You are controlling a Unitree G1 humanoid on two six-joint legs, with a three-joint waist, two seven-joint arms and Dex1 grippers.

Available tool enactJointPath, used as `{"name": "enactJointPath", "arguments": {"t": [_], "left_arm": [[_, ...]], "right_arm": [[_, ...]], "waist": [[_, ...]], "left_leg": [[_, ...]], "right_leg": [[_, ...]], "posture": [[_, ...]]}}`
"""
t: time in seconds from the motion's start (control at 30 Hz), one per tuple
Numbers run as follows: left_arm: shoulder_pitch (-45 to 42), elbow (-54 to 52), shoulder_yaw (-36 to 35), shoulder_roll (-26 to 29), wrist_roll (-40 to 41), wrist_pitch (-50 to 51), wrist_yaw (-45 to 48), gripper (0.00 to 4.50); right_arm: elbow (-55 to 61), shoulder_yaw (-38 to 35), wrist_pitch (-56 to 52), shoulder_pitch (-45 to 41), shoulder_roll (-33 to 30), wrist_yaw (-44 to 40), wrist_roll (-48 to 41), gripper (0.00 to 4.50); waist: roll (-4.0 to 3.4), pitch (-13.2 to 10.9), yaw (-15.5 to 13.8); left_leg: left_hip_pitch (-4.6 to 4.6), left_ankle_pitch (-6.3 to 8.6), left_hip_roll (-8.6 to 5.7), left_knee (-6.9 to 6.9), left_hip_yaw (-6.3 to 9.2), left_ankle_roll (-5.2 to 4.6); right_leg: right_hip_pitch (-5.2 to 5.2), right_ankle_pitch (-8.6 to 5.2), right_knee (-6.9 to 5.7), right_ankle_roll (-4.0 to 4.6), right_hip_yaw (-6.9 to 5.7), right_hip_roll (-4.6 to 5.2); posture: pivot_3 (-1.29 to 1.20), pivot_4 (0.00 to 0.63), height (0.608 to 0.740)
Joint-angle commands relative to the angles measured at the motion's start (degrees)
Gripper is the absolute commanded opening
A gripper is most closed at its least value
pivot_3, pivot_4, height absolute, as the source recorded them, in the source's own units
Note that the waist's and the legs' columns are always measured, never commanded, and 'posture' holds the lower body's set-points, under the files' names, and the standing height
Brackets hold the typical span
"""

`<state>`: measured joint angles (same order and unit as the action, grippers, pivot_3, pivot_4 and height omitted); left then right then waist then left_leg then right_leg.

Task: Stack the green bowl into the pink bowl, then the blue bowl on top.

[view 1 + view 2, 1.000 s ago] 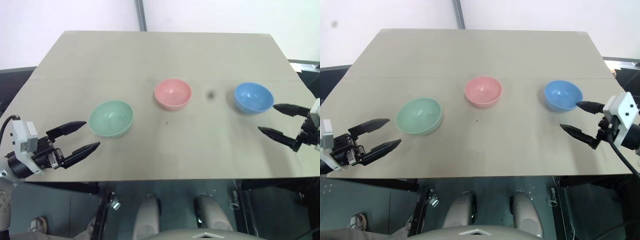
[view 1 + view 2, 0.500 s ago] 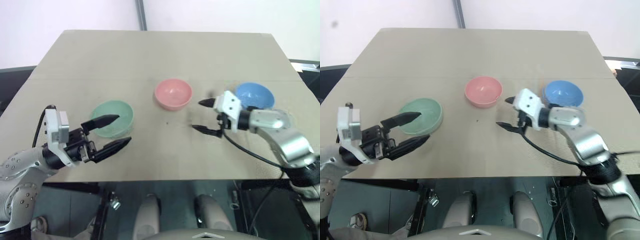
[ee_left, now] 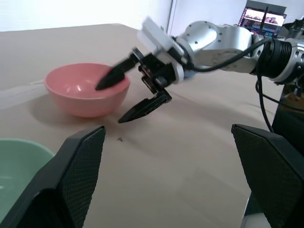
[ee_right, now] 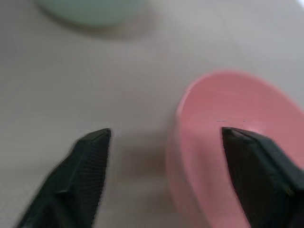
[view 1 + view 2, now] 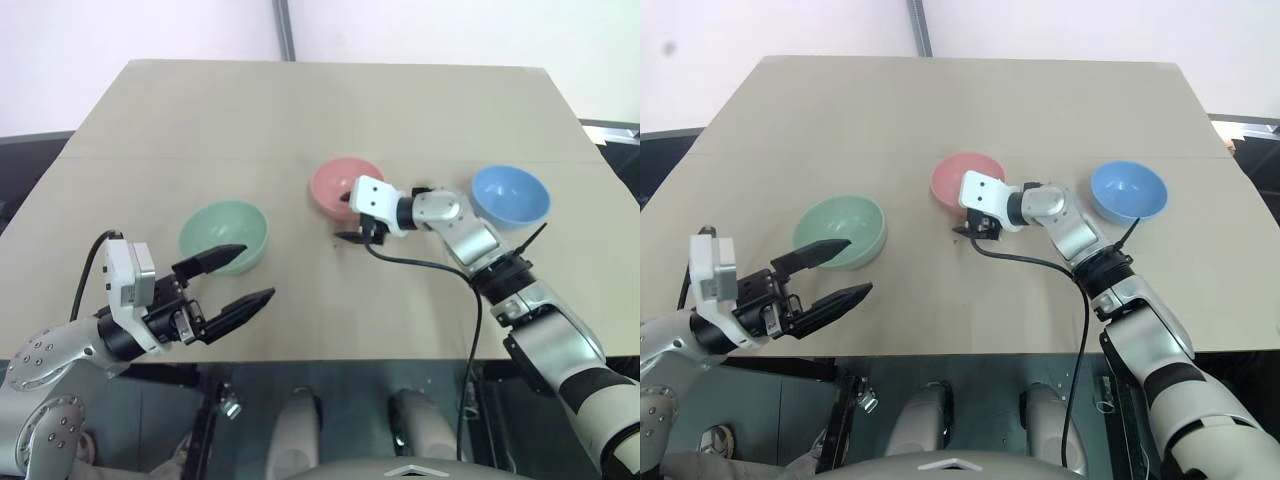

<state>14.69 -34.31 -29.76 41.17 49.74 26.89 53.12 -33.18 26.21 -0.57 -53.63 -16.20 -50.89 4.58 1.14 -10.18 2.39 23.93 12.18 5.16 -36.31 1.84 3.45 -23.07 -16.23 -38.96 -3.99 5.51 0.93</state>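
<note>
Your R gripper (image 5: pixel 345 218): fingers apart, straddling rim of round salmon-pink plastic bowl (image 5: pixel 335 183). L gripper (image 5: pixel 232 276): fingers apart, beside mint-green plastic bowl (image 5: pixel 222 232).

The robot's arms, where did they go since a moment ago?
The right gripper swept from beside the blue bowl across to the pink bowl, its fingers now straddling the near rim, one inside, one outside. The left gripper moved in beside the green bowl, open. All three bowls stayed put on the table.
</note>
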Motion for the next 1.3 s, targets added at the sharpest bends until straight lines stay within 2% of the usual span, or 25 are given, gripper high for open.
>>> {"name": "enactJointPath", "arguments": {"t": [0.03, 0.07, 0.1, 0.13, 0.17, 0.23, 0.3, 0.5, 0.6, 0.7, 0.8, 0.97, 1.07, 1.13, 1.2, 1.3], "left_arm": [[0.86, -1.70, -2.21, 0.90, -0.26, -1.51, 0.45, 4.50], [1.15, -1.53, -2.28, 1.27, -0.76, -1.73, 1.03, 4.50], [1.38, -1.46, -2.33, 1.50, -1.07, -1.89, 1.42, 4.50], [1.59, -0.93, -2.47, 2.00, -1.49, -2.21, 2.42, 4.50], [1.63, -0.43, -2.63, 2.40, -1.59, -2.34, 3.18, 4.50], [2.01, 0.43, -3.12, 3.37, -1.52, -2.57, 5.00, 4.50], [2.49, 1.87, -3.99, 4.60, -1.13, -2.80, 7.88, 4.50], [2.67, 6.48, -4.96, 6.16, -1.18, -3.62, 13.10, 4.50], [2.23, 8.39, -4.63, 6.49, -2.50, -4.63, 14.52, 4.50], [1.62, 8.82, -4.18, 6.46, -2.89, -4.76, 14.81, 4.50], [1.31, 8.93, -3.92, 6.38, -3.22, -4.72, 15.03, 4.50], [1.92, 9.67, -5.11, 5.79, -3.36, -4.48, 14.83, 4.50], [4.33, 13.22, -7.98, 5.19, -3.17, -5.87, 17.71, 4.50], [5.72, 15.30, -9.22, 5.13, -6.25, -8.39, 17.75, 4.50], [6.18, 14.10, -9.80, 4.59, -7.73, -9.12, 15.01, 4.50], [6.09, 7.38, -11.62, 4.54, -8.60, -4.48, 5.34, 4.50]], "right_arm": [[-2.23, -0.21, 3.83, -2.51, 0.24, -0.66, 2.39, 1.89], [-2.57, -0.39, 4.29, -2.55, 0.33, -0.83, 2.71, 1.25], [-2.80, -0.60, 4.67, -2.56, 0.40, -0.99, 2.96, 0.95], [-2.04, -0.86, 5.33, -2.47, 0.16, -0.94, 3.26, 0.38], [-1.14, -1.26, 5.77, -2.37, -0.03, -0.80, 3.38, 0.04], [2.87, -2.08, 5.71, -1.62, -1.06, -1.86, 2.84, 0.04], [11.69, -3.15, 2.83, 0.42, -3.10, -5.97, -0.09, 0.04], [37.62, -1.42, -12.05, 8.23, -10.30, -15.71, -5.15, 0.04], [43.40, 0.83, -17.33, 10.53, -12.16, -15.62, -2.48, 0.04], [43.51, 3.31, -18.85, 11.62, -12.72, -15.16, 0.08, 0.04], [42.13, 5.03, -17.89, 11.87, -12.93, -14.89, 1.96, 1.31], [42.72, 3.08, -15.95, 12.27, -12.01, -12.34, 2.02, 3.83], [47.30, -1.74, -15.82, 10.27, -7.53, -13.66, -7.45, 3.83], [48.46, -3.10, -16.67, 8.01, -4.72, -13.66, -10.54, 3.83], [47.89, -3.31, -16.14, 7.39, -4.08, -13.61, -10.95, 3.83], [48.79, -5.90, -16.46, 8.85, -4.16, -13.91, -15.11, 3.83]], "waist": [[0.00, 0.00, 0.15], [0.00, 0.00, 0.23], [-0.01, -0.01, 0.29], [-0.02, -0.01, 0.37], [-0.02, -0.01, 0.43], [-0.03, -0.02, 0.34], [-0.05, -0.03, 0.18], [-0.08, -0.05, -0.13], [-0.07, -0.05, -0.01], [-0.07, -0.05, 0.15], [-0.07, -0.04, 0.08], [-0.07, -0.04, 0.04], [-0.07, -0.05, 0.39], [-0.11, -0.08, 0.88], [-0.10, -0.07, 0.79], [0.14, 0.05, -0.28]], "left_leg": [[-0.01, 0.00, 0.00, 0.00, 0.00, 0.00], [-0.01, 0.00, 0.01, 0.00, 0.00, 0.00], [-0.01, 0.00, 0.01, 0.01, 0.00, 0.00], [-0.01, 0.00, 0.01, 0.02, 0.00, 0.00], [-0.01, 0.00, 0.01, 0.02, 0.00, 0.00], [-0.04, 0.00, 0.01, 0.03, 0.01, 0.00], [0.00, 0.00, 0.01, 0.04, 0.00, 0.00], [0.04, 0.01, 0.01, 0.09, 0.00, 0.00], [0.02, 0.01, 0.01, 0.10, 0.00, 0.00], [-0.01, 0.00, 0.02, 0.07, -0.01, 0.00], [-0.03, 0.00, 0.02, 0.03, -0.01, 0.01], [0.01, 0.00, 0.01, 0.05, -0.01, 0.01], [0.01, 0.00, 0.02, 0.07, -0.03, 0.01], [0.01, 0.00, 0.08, 0.11, -0.02, 0.00], [-0.01, 0.00, 0.08, 0.13, 0.00, 0.00], [-0.01, 0.00, 0.06, 0.07, 0.03, 0.01]], "right_leg": [[0.00, 0.00, 0.00, 0.00, 0.00, 0.00], [-0.01, 0.00, -0.01, 0.00, 0.00, -0.01], [-0.01, 0.00, -0.01, 0.00, 0.01, -0.02], [-0.02, 0.00, -0.01, 0.00, 0.01, -0.02], [-0.02, 0.00, -0.02, 0.00, 0.02, -0.02], [-0.01, 0.00, -0.02, 0.00, 0.01, -0.02], [-0.03, 0.00, 0.00, 0.00, 0.01, -0.02], [-0.06, -0.01, 0.04, 0.00, -0.01, 0.00], [-0.06, -0.02, 0.02, 0.00, -0.01, 0.00], [-0.07, -0.02, 0.01, 0.01, 0.00, -0.02], [-0.06, -0.02, 0.00, 0.00, 0.02, -0.01], [-0.07, -0.02, 0.03, 0.00, 0.01, -0.01], [-0.09, -0.02, 0.03, 0.00, 0.03, -0.02], [-0.10, -0.02, 0.01, 0.01, 0.02, -0.06], [-0.10, -0.02, -0.02, 0.01, 0.01, -0.05], [0.00, -0.02, 0.07, 0.01, -0.06, 0.00]], "posture": [[0.00, 0.150, 0.740], [0.00, 0.150, 0.740], [0.00, 0.150, 0.740], [0.00, 0.150, 0.740], [0.00, 0.150, 0.740], [0.00, 0.150, 0.740], [0.00, 0.150, 0.740], [0.00, 0.150, 0.740], [0.00, 0.150, 0.740], [0.00, 0.150, 0.740], [0.00, 0.150, 0.740], [0.00, 0.150, 0.740], [0.00, 0.150, 0.740], [0.00, 0.150, 0.740], [0.00, 0.150, 0.740], [0.00, 0.150, 0.740]]}}
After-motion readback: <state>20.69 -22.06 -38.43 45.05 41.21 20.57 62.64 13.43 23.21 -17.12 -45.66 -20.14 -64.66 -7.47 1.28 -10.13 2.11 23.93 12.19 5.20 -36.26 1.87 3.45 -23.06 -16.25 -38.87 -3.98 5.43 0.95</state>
